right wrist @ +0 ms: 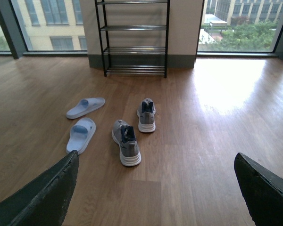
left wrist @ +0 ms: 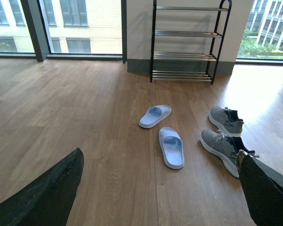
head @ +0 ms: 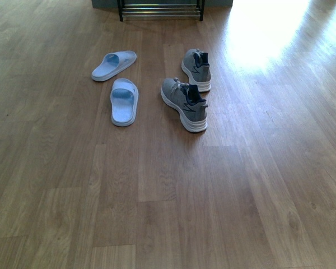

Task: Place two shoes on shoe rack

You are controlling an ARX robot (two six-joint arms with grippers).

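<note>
Sneakers (head: 185,103) beside slides (head: 124,101), shoe rack (head: 161,10) well beyond

On the wooden floor (head: 168,213), the shoe rack (head: 161,10) shows its lowest rods at 12 o'clock. Two pale blue slides lie between 10 and 11 o'clock, the far slide (head: 114,65) angled and the near slide (head: 124,101) straighter. Two grey sneakers stand at 1 o'clock, heels nearest: the far sneaker (head: 196,69) and the near sneaker (head: 184,103).

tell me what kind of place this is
Probably a bare room in a flat or office: wood-plank floor, tall windows facing other buildings, and an empty shoe rack against the wall, with sneakers and slides lying in front of it.
</note>
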